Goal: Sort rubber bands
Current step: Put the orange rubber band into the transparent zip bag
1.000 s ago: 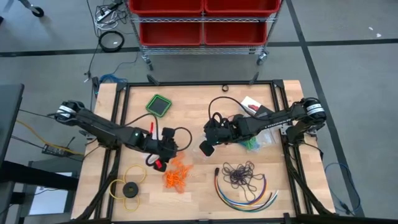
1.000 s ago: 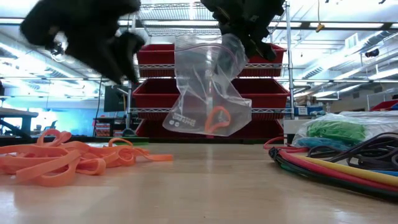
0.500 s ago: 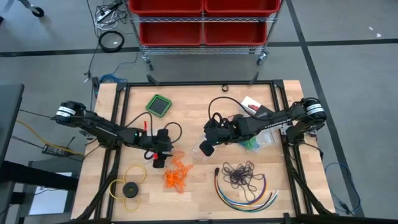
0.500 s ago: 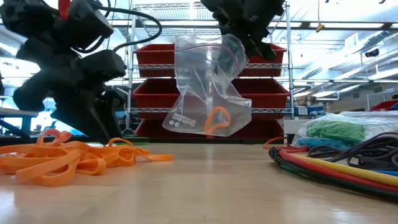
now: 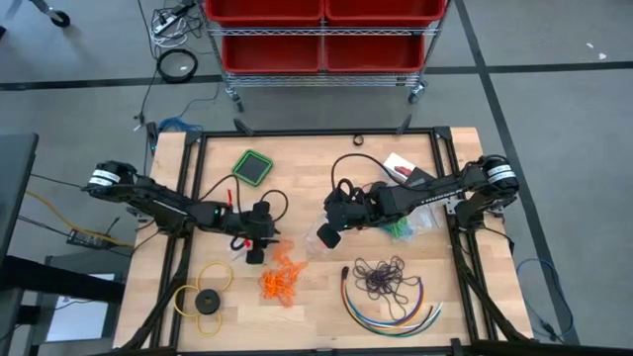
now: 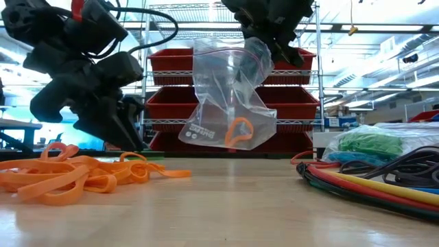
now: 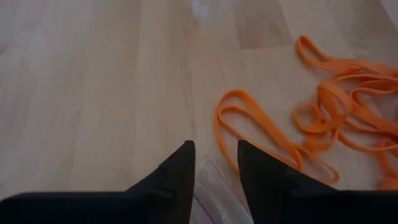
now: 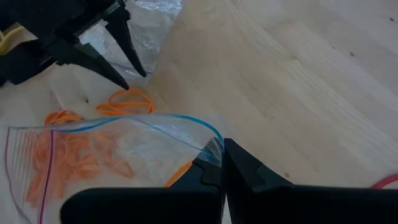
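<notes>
Bare tabletop [image 5: 316, 292] separates orange rubber bands [image 5: 281, 276] from table's front edge.

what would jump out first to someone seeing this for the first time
Most likely the clear plastic bag hanging in mid-air above the table's middle, pinched shut in the right end effector with one orange band inside. Next, the loose orange rubber bands heaped on the wood just left of it, with the left end effector lowered beside them, fingers slightly apart, holding nothing.
</notes>
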`<state>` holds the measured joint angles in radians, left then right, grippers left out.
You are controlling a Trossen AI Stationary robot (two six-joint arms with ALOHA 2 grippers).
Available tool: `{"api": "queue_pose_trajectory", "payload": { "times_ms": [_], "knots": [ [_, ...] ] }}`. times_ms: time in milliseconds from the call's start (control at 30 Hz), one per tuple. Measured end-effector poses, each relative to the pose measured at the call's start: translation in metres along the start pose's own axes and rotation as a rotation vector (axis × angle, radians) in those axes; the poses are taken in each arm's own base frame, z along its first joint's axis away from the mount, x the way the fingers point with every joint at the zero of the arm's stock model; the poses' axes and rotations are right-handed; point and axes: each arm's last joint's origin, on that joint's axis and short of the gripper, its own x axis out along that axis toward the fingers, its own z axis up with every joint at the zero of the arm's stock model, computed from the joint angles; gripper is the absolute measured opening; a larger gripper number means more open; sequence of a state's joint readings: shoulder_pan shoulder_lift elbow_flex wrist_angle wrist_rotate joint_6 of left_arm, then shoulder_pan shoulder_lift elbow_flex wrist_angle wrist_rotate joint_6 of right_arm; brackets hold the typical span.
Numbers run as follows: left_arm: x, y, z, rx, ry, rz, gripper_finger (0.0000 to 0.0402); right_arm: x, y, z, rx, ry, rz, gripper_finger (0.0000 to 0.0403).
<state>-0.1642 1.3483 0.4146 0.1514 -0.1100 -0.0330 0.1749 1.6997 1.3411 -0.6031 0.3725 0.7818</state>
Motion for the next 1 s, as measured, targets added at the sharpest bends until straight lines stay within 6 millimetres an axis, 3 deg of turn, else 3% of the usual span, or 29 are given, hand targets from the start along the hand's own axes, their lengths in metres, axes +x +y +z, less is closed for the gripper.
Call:
{"api": "queue_pose_trajectory", "payload": {
  "times_ms": [300, 600, 700, 833, 1000],
  "knots": [
    [0.002, -0.001, 0.0, -0.005, -0.004, -0.026, 0.0123, 0.0, 0.0, 0.0, 0.001, -0.004, 0.0, 0.0],
    [0.024, -0.002, -0.009, -0.026, 0.048, 0.005, 0.012, 0.0, 0.0, 0.001, 0.002, -0.013, -0.006, 0.0],
    [0.026, -0.001, -0.01, -0.019, 0.045, 0.015, 0.0094, 0.0, 0.0, 0.001, 0.001, -0.012, -0.007, 0.0],
    [0.027, -0.001, -0.01, 0.023, 0.046, 0.016, 0.0018, 0.0, 0.0, 0.001, -0.004, -0.012, -0.007, 0.0],
    [0.027, -0.001, 0.0, 0.055, 0.056, 0.026, 0.0004, 0.0, 0.0, 0.001, -0.004, -0.011, -0.007, 0.0]
  ]
}}
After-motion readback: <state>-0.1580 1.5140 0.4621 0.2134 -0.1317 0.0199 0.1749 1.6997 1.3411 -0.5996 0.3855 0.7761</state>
